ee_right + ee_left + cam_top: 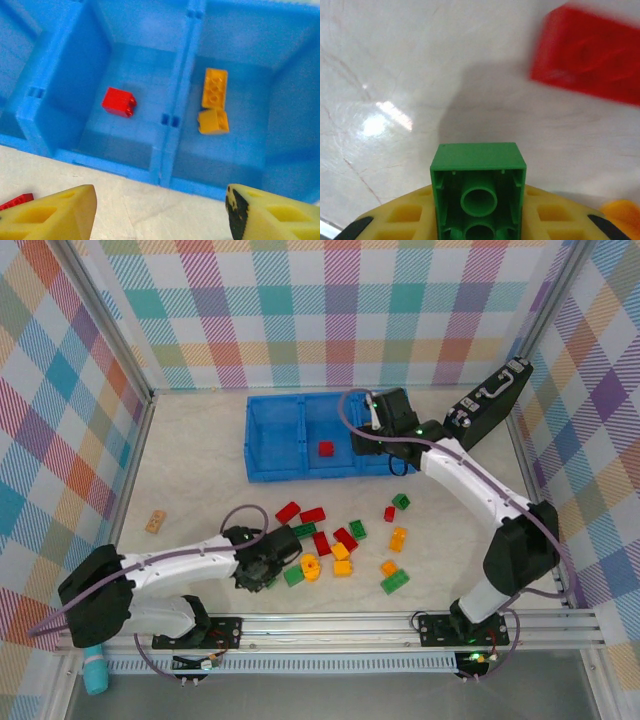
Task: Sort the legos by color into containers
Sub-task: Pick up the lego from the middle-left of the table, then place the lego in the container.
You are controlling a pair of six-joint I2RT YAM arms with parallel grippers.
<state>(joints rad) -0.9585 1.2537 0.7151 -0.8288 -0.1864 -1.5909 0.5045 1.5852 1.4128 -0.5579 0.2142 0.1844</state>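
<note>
Currently the left gripper (262, 570) pinches narrow on a green lego (478, 190), hollow underside to the camera at bottom centre; it looks light, rigid and slick, best held by its flat side walls, while the right gripper (160, 205) hangs wide and empty above the blue bin (262, 430).

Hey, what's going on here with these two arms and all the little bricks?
Two robot arms are sorting toy bricks by colour into a blue bin. The left gripper is closed on a green brick, down by the loose pile on the table. The right gripper hangs open over the bin, with nothing between its fingers. One red brick lies in the middle compartment and two orange bricks in the right one. Most bricks are unsorted.
</note>
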